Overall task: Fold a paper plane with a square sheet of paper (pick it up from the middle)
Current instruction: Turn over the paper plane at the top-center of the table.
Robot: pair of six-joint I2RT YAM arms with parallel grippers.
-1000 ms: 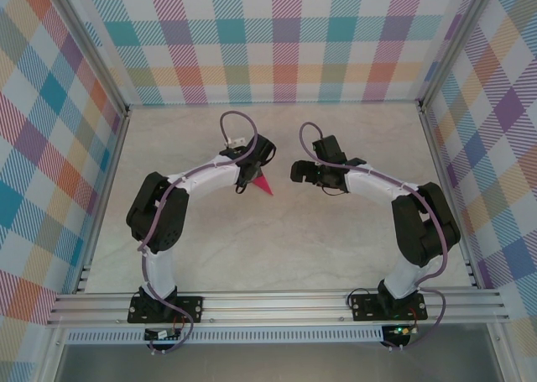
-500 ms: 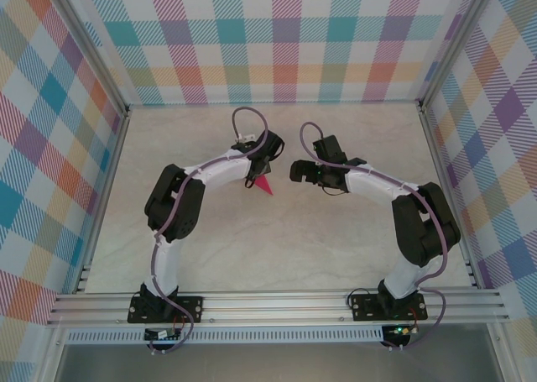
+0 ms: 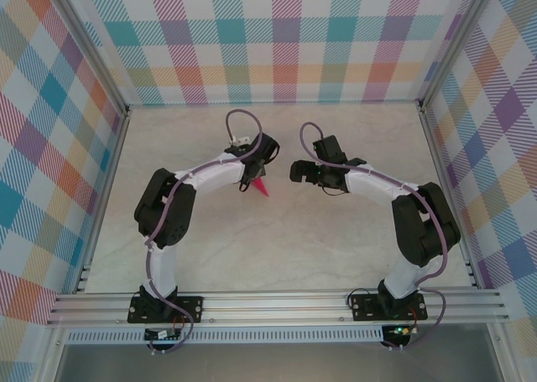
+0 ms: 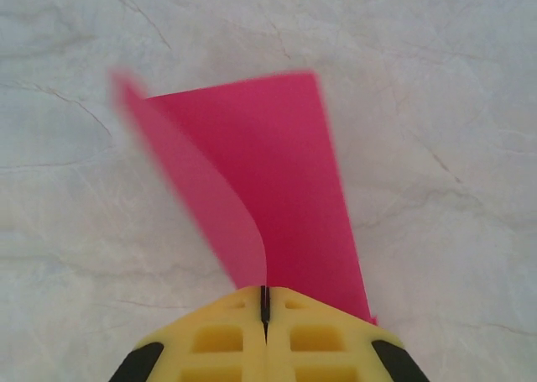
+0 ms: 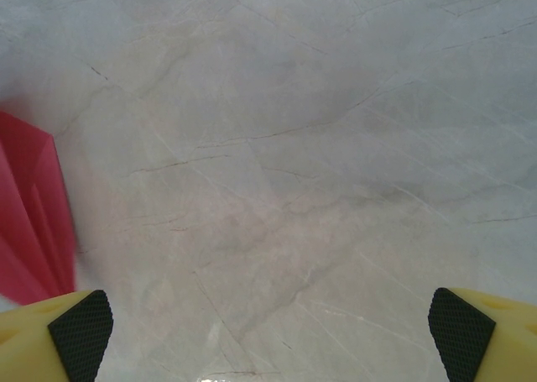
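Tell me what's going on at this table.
The left fingers are shut on the narrow end of the folded pink paper, holding it over the marble-look table with one layer curling away from the rest. The right fingers stand wide open close beside the paper, gripping nothing. The paper is creased, but it doesn't yet look like a finished plane.

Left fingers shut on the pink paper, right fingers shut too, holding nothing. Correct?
One thing is off: the right fingers are open, spread wide, as the right wrist view shows. They do hold nothing. The left fingers are shut on the pink paper, as you said.
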